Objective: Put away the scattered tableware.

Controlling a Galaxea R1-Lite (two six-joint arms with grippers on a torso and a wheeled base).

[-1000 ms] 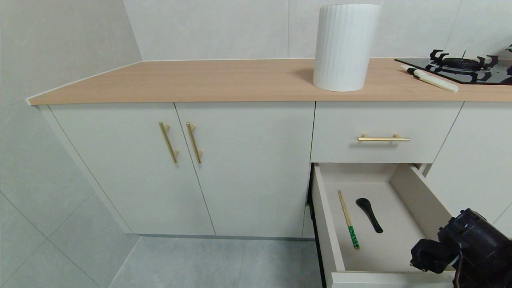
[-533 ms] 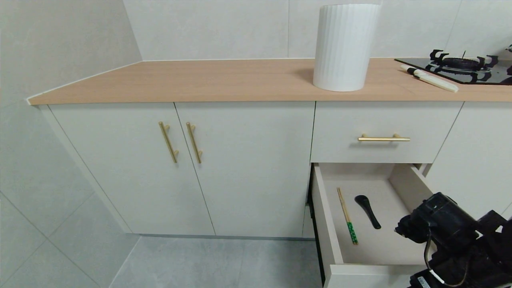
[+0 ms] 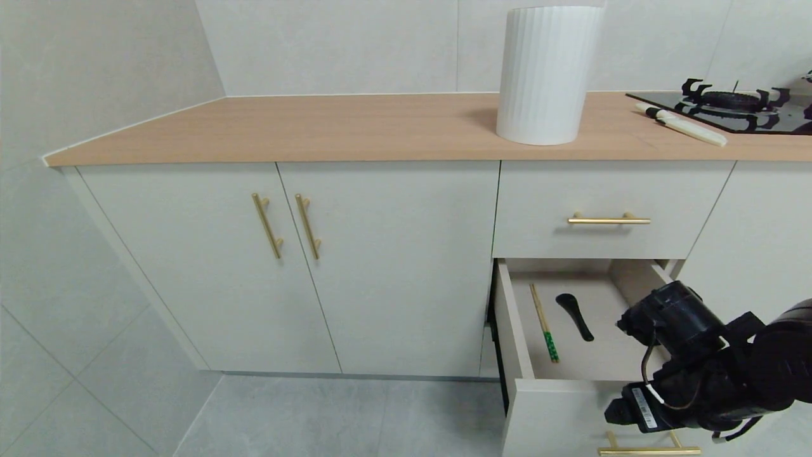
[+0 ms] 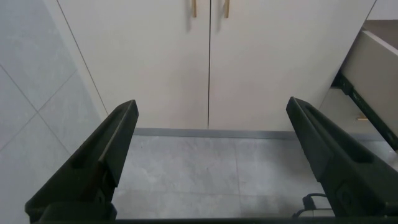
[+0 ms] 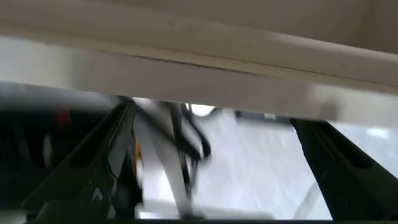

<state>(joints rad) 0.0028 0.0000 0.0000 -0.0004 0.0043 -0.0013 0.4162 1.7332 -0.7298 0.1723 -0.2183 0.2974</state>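
Note:
A pair of wooden chopsticks with green ends (image 3: pixel 543 324) and a black spoon (image 3: pixel 574 315) lie side by side inside the half-open lower drawer (image 3: pixel 552 412). My right arm (image 3: pixel 691 355) is at the drawer's front right corner, just above its gold handle (image 3: pixel 647 449). In the right wrist view my right gripper (image 5: pixel 211 118) is open, its fingers spread wide close under a pale edge of the drawer. My left gripper (image 4: pixel 211 109) is open, low over the grey floor in front of the closed cabinet doors (image 4: pixel 208 56).
On the wooden counter (image 3: pixel 317 130) stand a tall white ribbed container (image 3: pixel 545 73) and a white-handled knife (image 3: pixel 682 125) beside the black stove (image 3: pixel 729 105). The upper drawer (image 3: pixel 609 209) and the double doors (image 3: pixel 285 254) are closed. A tiled wall runs along the left.
The lower drawer has slid inward, so less of its inside shows. My right arm has moved forward along with the drawer front, and the gold handle has come into view.

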